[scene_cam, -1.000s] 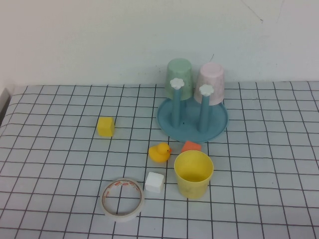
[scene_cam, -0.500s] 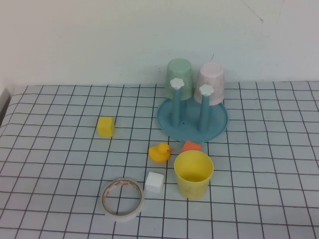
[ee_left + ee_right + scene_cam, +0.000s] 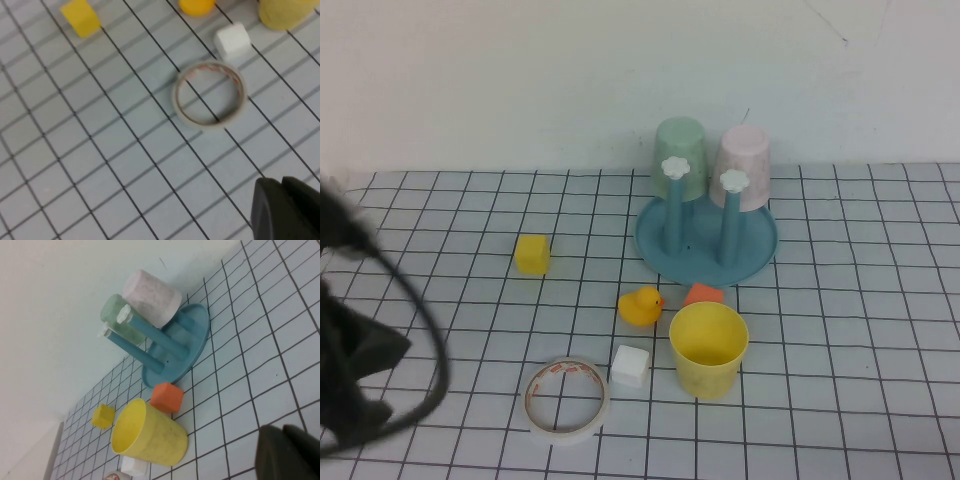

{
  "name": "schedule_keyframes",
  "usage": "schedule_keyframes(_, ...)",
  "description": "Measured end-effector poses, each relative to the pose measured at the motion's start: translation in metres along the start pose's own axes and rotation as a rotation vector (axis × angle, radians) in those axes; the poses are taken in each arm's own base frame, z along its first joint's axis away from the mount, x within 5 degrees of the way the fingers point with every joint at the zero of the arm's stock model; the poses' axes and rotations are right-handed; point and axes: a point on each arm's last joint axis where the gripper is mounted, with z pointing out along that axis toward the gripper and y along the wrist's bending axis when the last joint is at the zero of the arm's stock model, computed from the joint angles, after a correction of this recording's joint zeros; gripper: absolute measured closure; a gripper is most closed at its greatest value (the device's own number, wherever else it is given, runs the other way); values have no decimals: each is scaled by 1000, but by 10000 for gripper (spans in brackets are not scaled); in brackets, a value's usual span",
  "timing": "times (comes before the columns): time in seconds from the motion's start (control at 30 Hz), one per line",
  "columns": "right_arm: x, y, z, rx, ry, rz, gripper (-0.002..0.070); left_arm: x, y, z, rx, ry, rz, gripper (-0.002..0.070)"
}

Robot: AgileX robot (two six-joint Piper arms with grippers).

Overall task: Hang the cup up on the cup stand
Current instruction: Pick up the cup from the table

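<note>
The yellow cup [image 3: 708,350] stands upright, mouth up, on the checked table just in front of the blue cup stand [image 3: 706,250]. It also shows in the right wrist view [image 3: 150,432] and at the edge of the left wrist view [image 3: 282,12]. The stand [image 3: 175,350] has two bare front pegs with white flower tips. A pale green cup [image 3: 680,155] and a pale pink cup [image 3: 742,165] hang upside down on its back pegs. My left gripper [image 3: 282,187] is shut and empty, over the table near the tape roll; its arm [image 3: 355,360] shows at the left edge. My right gripper [image 3: 282,432] is shut and empty, to the right of the cup.
A yellow duck [image 3: 640,306] and an orange block [image 3: 703,295] lie between cup and stand. A white cube [image 3: 630,366] and a tape roll [image 3: 566,400] lie left of the cup. A yellow cube [image 3: 532,254] sits further left.
My left arm has come into the high view at the left edge. The cup, the stand and the small objects have not moved.
</note>
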Motion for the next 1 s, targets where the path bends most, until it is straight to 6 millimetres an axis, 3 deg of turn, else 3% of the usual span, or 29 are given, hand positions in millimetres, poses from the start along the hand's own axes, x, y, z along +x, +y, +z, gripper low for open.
schedule_keyframes(0.33,0,0,0,0,0,-17,678,-65,-2,50,74,199,79,677)
schedule_keyframes(0.5,0,0,0,0,0,-23,678,-97,-20,75,123,209,117,677)
schedule_keyframes(0.77,0,0,0,0,0,-36,678,-132,-53,130,132,291,207,672)
schedule_keyframes(0.9,0,0,0,0,0,-39,678,-144,-67,161,138,340,195,603)
schedule_keyframes(1.0,0,0,0,0,2,-39,678,-150,-72,185,139,382,145,477)
